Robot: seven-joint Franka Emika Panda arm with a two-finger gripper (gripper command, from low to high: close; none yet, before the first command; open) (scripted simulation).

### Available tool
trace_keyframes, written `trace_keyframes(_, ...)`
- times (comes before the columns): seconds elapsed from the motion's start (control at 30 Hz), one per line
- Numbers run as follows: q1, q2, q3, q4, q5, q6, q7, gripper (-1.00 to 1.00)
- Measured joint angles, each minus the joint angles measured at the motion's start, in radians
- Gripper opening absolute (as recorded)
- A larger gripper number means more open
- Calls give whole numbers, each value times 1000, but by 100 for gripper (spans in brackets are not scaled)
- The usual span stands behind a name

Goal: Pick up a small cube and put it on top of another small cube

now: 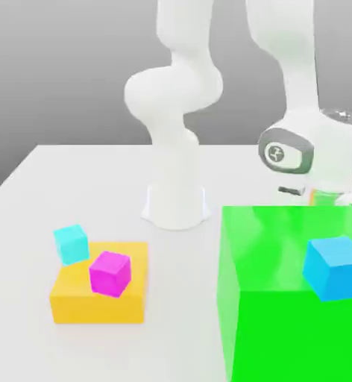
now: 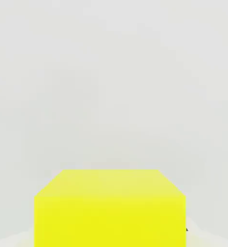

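Observation:
The small cube is bright yellow and sits very close under the hand camera, on the pale tabletop. My gripper is low behind the big green block at the exterior view's right, and its tips are hidden by that block. The gripper is shut on the small yellow cube. Another small cube, sky-blue, rests on top of the green block near its right edge, in front of the hand.
The large bright green block fills the front right of the table. At the left lies a flat orange-yellow block, with a magenta cube on it and a pale cyan cube at its back corner. The arm's white base stands mid-table.

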Motion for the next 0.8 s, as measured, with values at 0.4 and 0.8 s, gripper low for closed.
trace_keyframes(0.4, -72, -80, -69, 385, 150, -349, 461, -100)
trace_keyframes(0.8, -385, -236, -308, 390, 122, -486, 232, -100)
